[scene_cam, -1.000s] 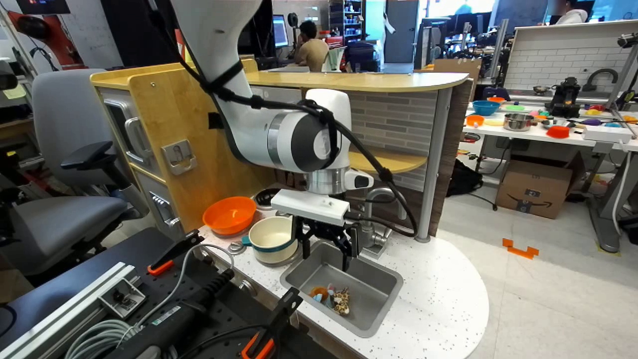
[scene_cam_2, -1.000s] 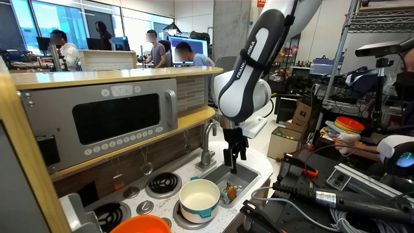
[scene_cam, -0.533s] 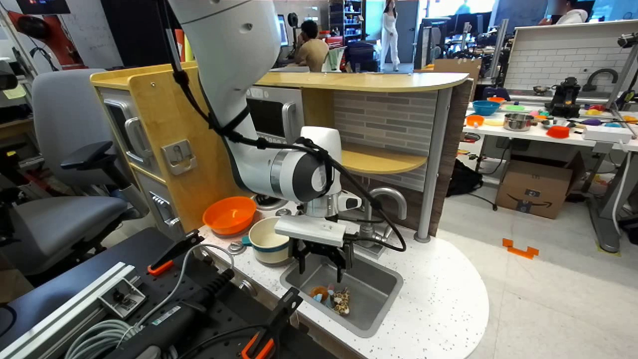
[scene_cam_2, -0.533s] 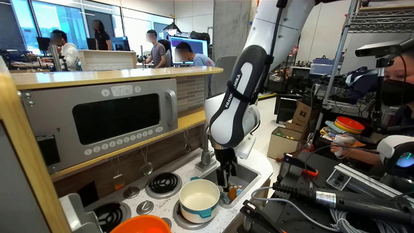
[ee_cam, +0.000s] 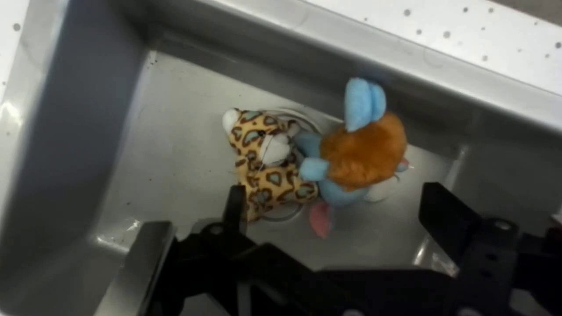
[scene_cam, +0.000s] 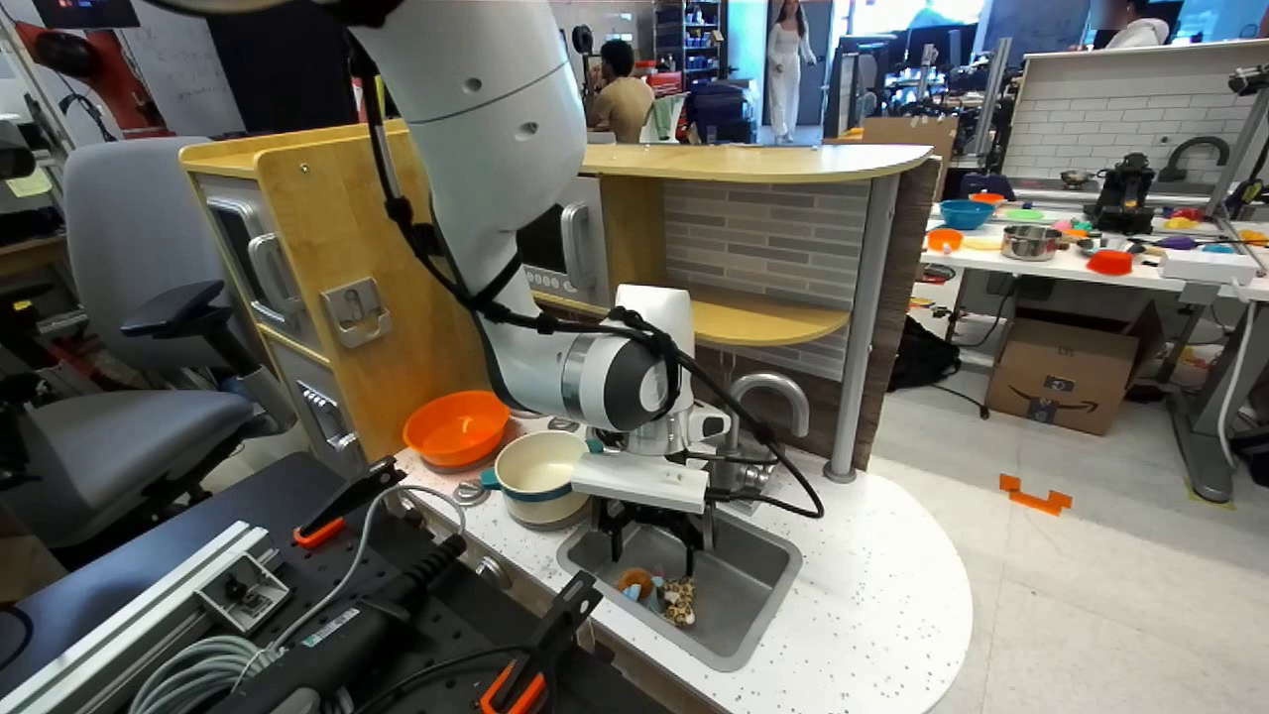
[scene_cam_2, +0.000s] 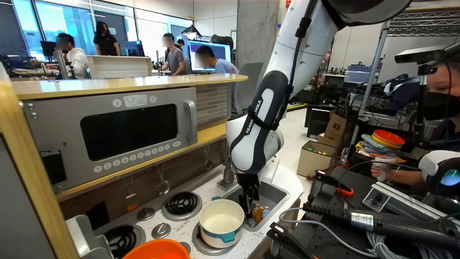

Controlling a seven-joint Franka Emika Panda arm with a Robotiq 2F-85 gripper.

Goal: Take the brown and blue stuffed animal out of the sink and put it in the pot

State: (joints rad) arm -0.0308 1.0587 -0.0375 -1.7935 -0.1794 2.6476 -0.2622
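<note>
Nothing past the reach looks done, grasp and drop into the pot (scene_cam_2: 221, 219) remaining: in the wrist view the brown-and-blue toy (ee_cam: 365, 151) lies in the sink (ee_cam: 164, 114), three o'clock from the spotted toy (ee_cam: 263, 175), pincer (ee_cam: 334, 194) spread

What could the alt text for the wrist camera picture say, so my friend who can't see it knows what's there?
A fluffy brown and blue stuffed animal lies right beside a leopard-print toy in a grey metal sink. The robot's black gripper shows along the bottom, open and holding nothing. White speckled countertop shows at the top right.
</note>
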